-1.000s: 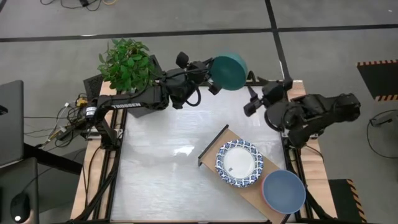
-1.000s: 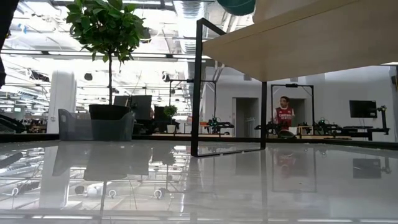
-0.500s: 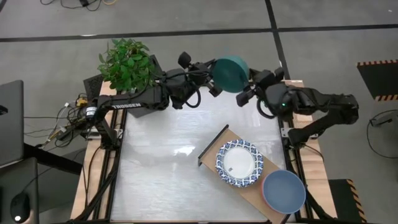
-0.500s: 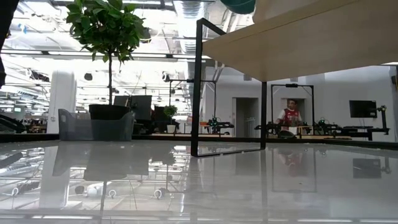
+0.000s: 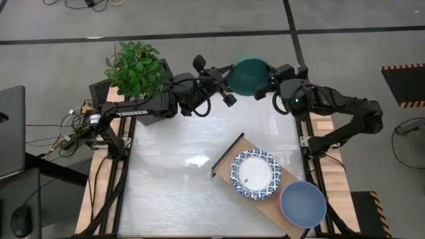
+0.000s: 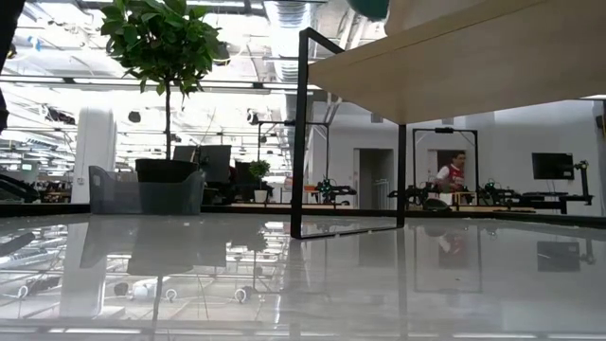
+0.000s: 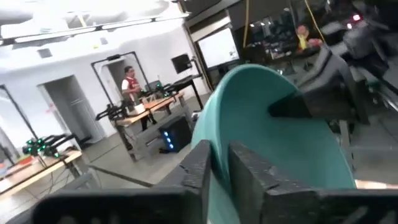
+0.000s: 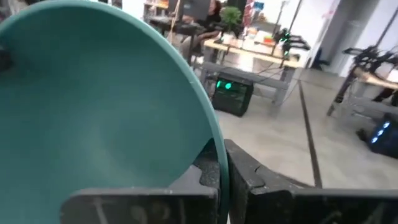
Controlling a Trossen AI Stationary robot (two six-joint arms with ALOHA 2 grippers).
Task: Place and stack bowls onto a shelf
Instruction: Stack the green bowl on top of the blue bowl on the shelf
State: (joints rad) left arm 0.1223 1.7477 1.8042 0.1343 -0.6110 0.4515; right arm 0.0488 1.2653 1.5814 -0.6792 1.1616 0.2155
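The green bowl point(image 5: 248, 76) was held in the air above the far edge of the tabletop point(image 5: 172, 186), between the two arms. The left hand point(image 5: 227, 85) was closed on its rim, with one finger inside and one outside. The right hand point(image 5: 270, 84) had its fingers on both sides of the opposite rim, and it looked closed on it too. This seemed to be a handover. To do it well, the right hand should grip firmly before the left hand lets go, and the left should open fully and pull straight back, so the bowl does not tilt. The shelf point(image 5: 226, 159) stood near the right side, already carrying a white plate point(image 5: 255, 173) and a blue bowl point(image 5: 303, 204).
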